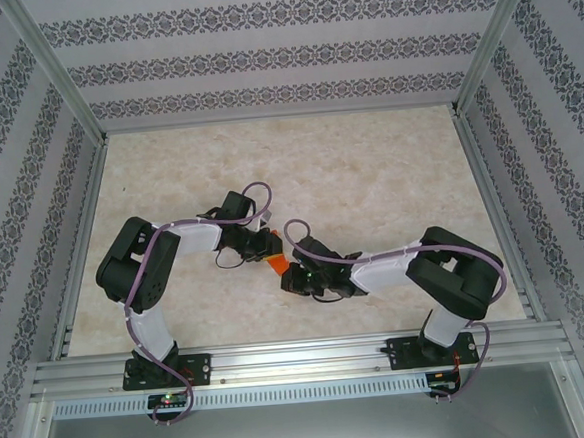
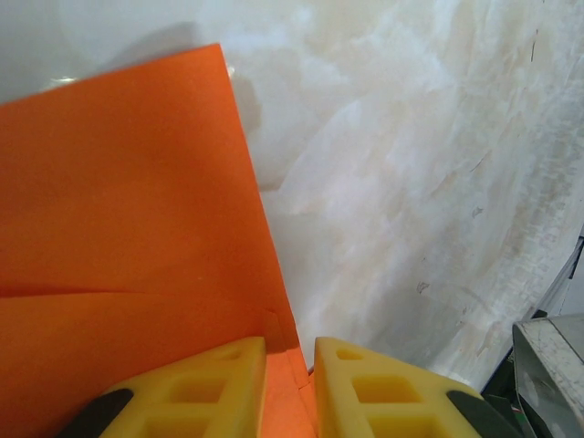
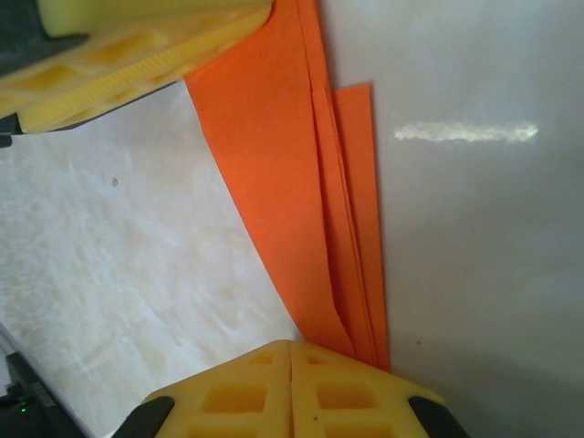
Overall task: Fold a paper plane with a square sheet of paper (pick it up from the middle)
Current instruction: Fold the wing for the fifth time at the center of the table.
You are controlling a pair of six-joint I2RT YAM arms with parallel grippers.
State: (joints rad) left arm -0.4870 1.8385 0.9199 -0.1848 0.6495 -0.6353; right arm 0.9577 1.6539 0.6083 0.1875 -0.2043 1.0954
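Matt paper plane [image 3: 292, 182], glossy marbled table [image 2: 411, 182], plastic fingers [image 3: 347, 401].

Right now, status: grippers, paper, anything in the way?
Left gripper part open at orange paper, partly folded. Right gripper shut on its narrow end. Plane not finished. No obstruction seen.

In the top view, the folded paper sheet [image 1: 273, 262] sits at frame centre over the table [image 1: 368, 164]. The left gripper [image 1: 261, 245] is touching it at upper left and the right gripper [image 1: 294, 271] at lower right. In the left wrist view the sheet lies frame-left, its lower corner between the gripper's fingers [image 2: 210, 388]. In the right wrist view it runs from top centre down to the fingertips [image 3: 347, 388].
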